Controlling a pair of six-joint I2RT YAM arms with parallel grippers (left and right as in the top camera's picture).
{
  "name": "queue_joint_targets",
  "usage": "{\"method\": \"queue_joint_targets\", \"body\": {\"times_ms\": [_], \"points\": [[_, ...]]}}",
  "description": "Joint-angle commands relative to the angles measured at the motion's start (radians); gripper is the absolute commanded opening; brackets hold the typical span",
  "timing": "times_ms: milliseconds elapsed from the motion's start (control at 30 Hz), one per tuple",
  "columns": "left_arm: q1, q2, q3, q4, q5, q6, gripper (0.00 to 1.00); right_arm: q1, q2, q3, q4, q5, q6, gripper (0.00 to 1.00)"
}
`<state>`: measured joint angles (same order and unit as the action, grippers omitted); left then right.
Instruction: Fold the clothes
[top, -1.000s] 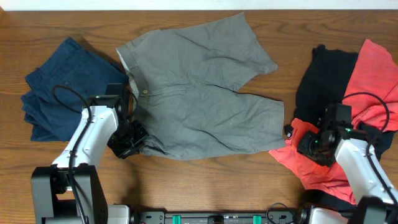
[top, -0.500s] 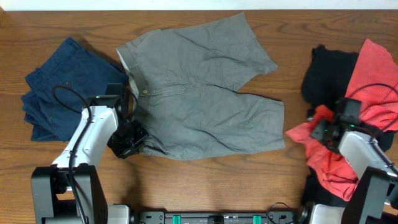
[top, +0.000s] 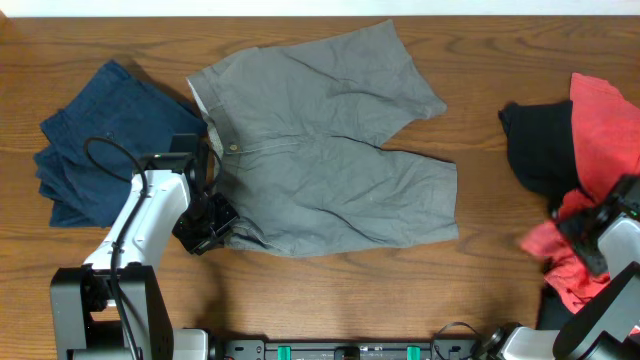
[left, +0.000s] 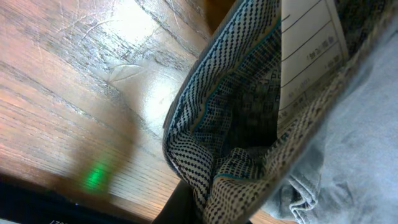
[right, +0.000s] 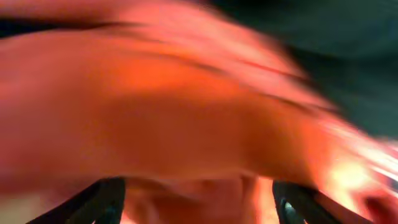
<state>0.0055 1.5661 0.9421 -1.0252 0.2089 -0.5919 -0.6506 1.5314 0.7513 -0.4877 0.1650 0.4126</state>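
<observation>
The grey shorts (top: 330, 150) lie spread flat in the middle of the table, waist to the left. My left gripper (top: 212, 222) is at the waist's near corner, shut on the waistband. The left wrist view shows the dotted pale lining (left: 249, 112) and a label folded over my finger (left: 205, 205). My right gripper (top: 590, 235) is at the far right edge, open over the coral-red piece (top: 605, 115). That cloth (right: 186, 112) fills the right wrist view between the fingers (right: 199, 199). The black piece (top: 540, 150) lies beside it.
Folded navy shorts (top: 105, 140) sit at the left, just behind my left arm. Bare wooden table (top: 330, 300) runs along the front edge and between the grey shorts and the right-hand pile.
My right gripper has pulled the coral-red piece to the right, away from the grey shorts, and the black piece shifted with it. The left arm and grey shorts have not moved.
</observation>
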Motion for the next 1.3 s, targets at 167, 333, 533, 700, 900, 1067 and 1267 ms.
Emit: {"method": "queue_joint_targets", "body": {"times_ms": [167, 333, 533, 700, 900, 1067, 1267], "points": [[0.004, -0.012, -0.002, -0.003, -0.012, 0.016, 0.10, 0.122, -0.100, 0.082, -0.151, -0.611, -0.265, 0.81], [0.004, -0.012, -0.002, -0.003, -0.012, 0.016, 0.10, 0.208, -0.118, 0.064, -0.320, -0.610, -0.269, 0.87], [0.004, -0.012, -0.002, -0.002, -0.012, 0.016, 0.11, 0.305, -0.118, -0.031, -0.344, -0.610, -0.230, 0.87], [0.004, -0.012, -0.002, -0.002, -0.012, 0.016, 0.11, 0.349, -0.118, -0.154, -0.205, -0.612, -0.124, 0.83], [0.004, -0.012, -0.002, -0.002, -0.012, 0.016, 0.11, 0.424, -0.118, -0.259, -0.014, -0.618, 0.007, 0.82], [0.004, -0.012, -0.002, -0.002, -0.012, 0.016, 0.11, 0.496, -0.118, -0.282, 0.031, -0.617, 0.080, 0.79], [0.004, -0.012, -0.002, -0.002, -0.012, 0.016, 0.11, 0.534, -0.118, -0.283, 0.026, -0.595, 0.118, 0.63]]}}
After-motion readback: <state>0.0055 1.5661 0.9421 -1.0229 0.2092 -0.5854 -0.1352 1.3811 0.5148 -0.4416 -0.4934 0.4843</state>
